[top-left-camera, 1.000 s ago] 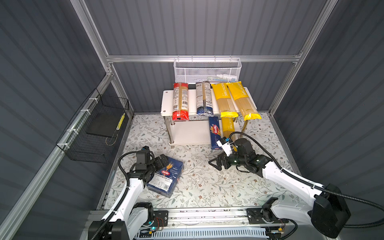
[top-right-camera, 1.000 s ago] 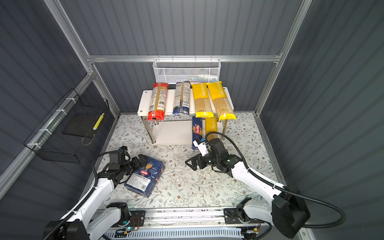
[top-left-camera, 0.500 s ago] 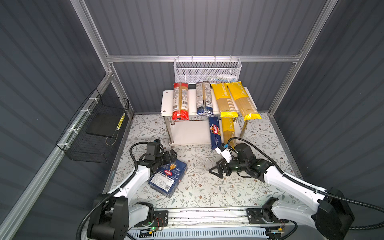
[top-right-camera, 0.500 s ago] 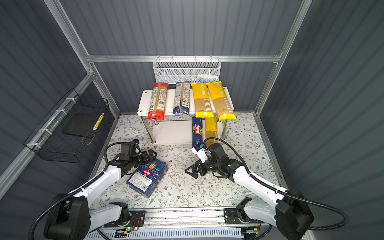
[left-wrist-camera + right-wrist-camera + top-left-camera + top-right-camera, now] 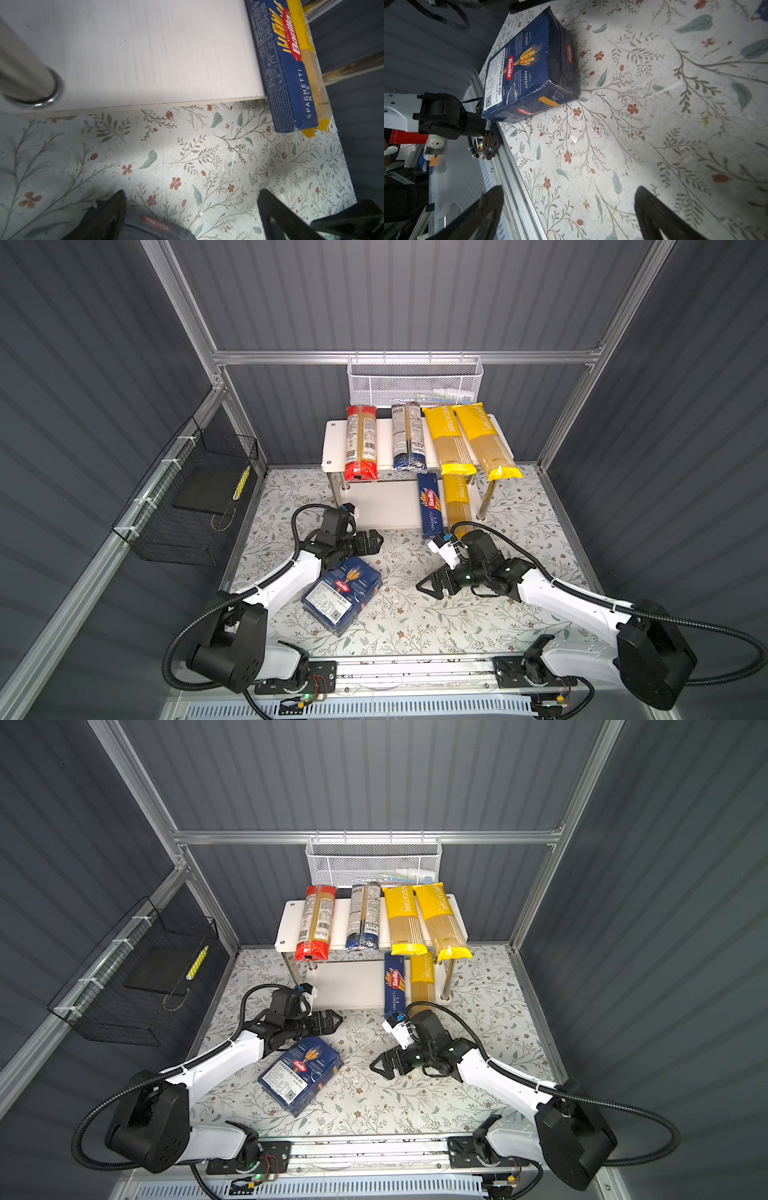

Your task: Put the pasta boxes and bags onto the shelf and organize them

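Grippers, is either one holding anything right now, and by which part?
Nothing is held: the left gripper and the right gripper both stand open and empty.

Floral tabletop (image 5: 415, 626) carries the shelf (image 5: 334, 439) and wide Barilla box (image 5: 341, 595) (lying flat)

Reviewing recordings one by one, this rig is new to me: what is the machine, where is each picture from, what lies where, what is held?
Two robot arms stand at a flowered table. Two pictures are overhead views; two come from the wrists. The left gripper and right gripper are open, empty. The shelf holds a red-ended bag, a blue-ended bag and two yellow bags on top, a narrow box and third yellow bag below. A wide box lies on the table.
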Available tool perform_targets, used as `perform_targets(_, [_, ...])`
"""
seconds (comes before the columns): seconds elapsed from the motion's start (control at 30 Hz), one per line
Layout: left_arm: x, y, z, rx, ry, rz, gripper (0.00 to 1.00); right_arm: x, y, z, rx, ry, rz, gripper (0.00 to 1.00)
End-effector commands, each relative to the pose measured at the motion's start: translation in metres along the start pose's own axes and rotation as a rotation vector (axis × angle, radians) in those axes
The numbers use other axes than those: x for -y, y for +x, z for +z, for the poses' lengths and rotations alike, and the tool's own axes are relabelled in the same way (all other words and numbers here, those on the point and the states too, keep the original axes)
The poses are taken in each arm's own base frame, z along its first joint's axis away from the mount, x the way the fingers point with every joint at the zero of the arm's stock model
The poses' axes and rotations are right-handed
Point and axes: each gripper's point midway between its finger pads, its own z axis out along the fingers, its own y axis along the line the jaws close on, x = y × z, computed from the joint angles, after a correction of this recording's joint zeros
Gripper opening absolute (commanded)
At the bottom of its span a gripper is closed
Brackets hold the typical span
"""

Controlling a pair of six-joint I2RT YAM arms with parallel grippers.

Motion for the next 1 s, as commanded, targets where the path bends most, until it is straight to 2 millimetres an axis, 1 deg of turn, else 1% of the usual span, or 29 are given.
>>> perform_targets(0.0, [-0.027,0.003,-0.02,-0.005,-0.169,-0.044,0.99,-0.005,-0.009,-0.011,0.038,0.022,-0.026,0.99])
perform_targets(0.1, [-0.044,0.005,-0.032,-0.008,-0.275,-0.087,0.99,-0.006,-0.012,-0.015,0.042,0.039,-0.032,0.99])
perform_targets(0.17, [-0.05,0.01,-0.036,-0.015,-0.296,-0.121,0.99,-0.006,-0.011,-0.017,0.029,0.045,-0.038,0.99])
perform_targets(0.27, [-0.058,0.015,-0.034,-0.008,-0.296,-0.152,0.99,-0.007,-0.012,-0.02,0.032,0.053,-0.055,0.99])
perform_targets(0.33, [-0.057,0.017,-0.029,-0.01,-0.277,-0.14,0.99,-0.007,-0.011,-0.022,0.03,0.057,-0.056,0.99])
perform_targets(0.4, [-0.05,0.021,-0.021,-0.034,-0.222,-0.121,0.99,-0.005,-0.009,-0.023,0.029,0.067,-0.048,0.99])
perform_targets(0.43, [-0.046,0.022,-0.016,-0.042,-0.193,-0.115,0.99,-0.01,-0.013,-0.03,0.055,0.063,-0.059,0.99])
perform_targets(0.5, [-0.031,0.025,-0.009,-0.066,-0.115,-0.112,0.99,-0.01,-0.013,-0.034,0.07,0.073,-0.054,0.99])
perform_targets(0.6, [-0.012,0.024,-0.005,-0.065,-0.052,-0.103,0.99,-0.011,-0.012,-0.038,0.089,0.074,-0.056,0.99])
perform_targets(0.77, [0.01,0.028,-0.001,-0.058,0.002,-0.062,0.99,-0.011,-0.011,-0.039,0.088,0.072,-0.053,0.99])
perform_targets(0.83, [0.026,0.025,0.002,-0.047,0.045,-0.015,0.99,-0.009,-0.012,-0.037,0.09,0.073,-0.058,0.99])
perform_targets(0.9, [0.037,0.021,0.001,-0.047,0.013,0.033,0.99,-0.007,-0.015,-0.032,0.085,0.076,-0.063,0.99])
perform_targets(0.93, [0.037,0.019,-0.003,-0.05,-0.029,0.053,0.99,-0.006,-0.018,-0.029,0.078,0.074,-0.064,0.99])
perform_targets(0.97, [0.031,0.017,-0.011,-0.05,-0.094,0.068,0.99,-0.004,-0.022,-0.023,0.064,0.07,-0.058,0.99])
